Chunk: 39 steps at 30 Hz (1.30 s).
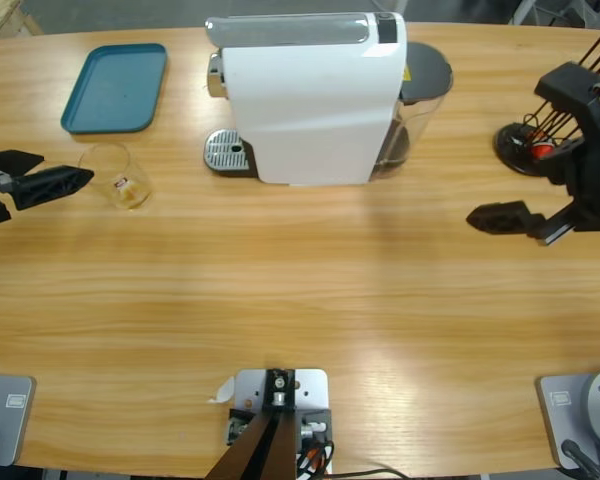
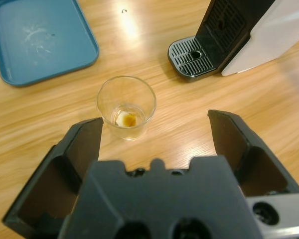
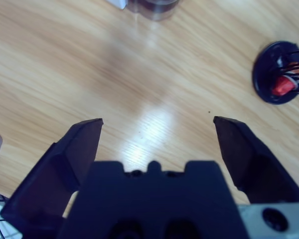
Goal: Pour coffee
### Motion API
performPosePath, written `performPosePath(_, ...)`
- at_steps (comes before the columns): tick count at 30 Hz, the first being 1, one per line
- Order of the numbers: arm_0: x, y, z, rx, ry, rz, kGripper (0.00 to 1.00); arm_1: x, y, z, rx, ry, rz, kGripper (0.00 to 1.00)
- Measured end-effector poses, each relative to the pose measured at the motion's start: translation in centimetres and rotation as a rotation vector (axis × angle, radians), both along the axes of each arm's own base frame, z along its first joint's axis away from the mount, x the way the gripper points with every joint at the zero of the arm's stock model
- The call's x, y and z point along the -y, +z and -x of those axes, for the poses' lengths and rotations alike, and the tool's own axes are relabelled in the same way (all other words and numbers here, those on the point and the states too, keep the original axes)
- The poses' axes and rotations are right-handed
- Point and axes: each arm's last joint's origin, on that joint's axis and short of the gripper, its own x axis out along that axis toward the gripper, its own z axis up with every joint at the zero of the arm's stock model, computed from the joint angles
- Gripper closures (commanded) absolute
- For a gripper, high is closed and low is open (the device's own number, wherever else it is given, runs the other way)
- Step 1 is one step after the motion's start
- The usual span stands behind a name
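approach step: left pincer [image 2: 154, 132], jaws spread, faces the glass [image 2: 126, 105] at centre frame, a small white-and-amber piece in its bottom. right pincer [image 3: 157, 137] spread over bare surface [image 3: 89, 74]. next move, by judgement: advance and close on the glass.

Bright light from above makes shiny white spots on the worktop [image 3: 154, 124]; close claws look blurry.
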Motion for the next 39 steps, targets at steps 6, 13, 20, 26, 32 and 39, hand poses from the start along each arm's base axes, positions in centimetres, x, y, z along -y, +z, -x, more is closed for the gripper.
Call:
performPosePath(6,0.8,-1.3,-1.1,-0.048,0.005,-0.026,0.087,0.0,-0.9,0.1,-0.019,0.001,-0.017,0.0)
performPosePath(13,1.7,-2.7,-2.4,-0.096,0.007,-0.062,0.087,0.0,-1.2,0.2,-0.026,0.004,-0.024,0.0)
performPosePath(20,2.6,-4.1,-4.0,-0.115,0.041,-0.102,0.087,0.0,-1.2,0.3,-0.027,0.006,-0.03,0.0)
performPosePath(26,3.0,-4.6,-4.8,-0.099,0.08,-0.119,0.087,0.3,-0.9,0.5,-0.021,0.008,-0.042,0.0)
performPosePath(32,2.9,-3.3,-3.7,-0.037,0.043,-0.091,0.087,0.1,-1.0,0.4,-0.015,0.009,-0.055,0.0)
performPosePath(39,1.2,0.3,-1.6,0.153,0.028,-0.02,0.087,0.1,-1.1,0.4,-0.014,0.011,-0.06,0.0)
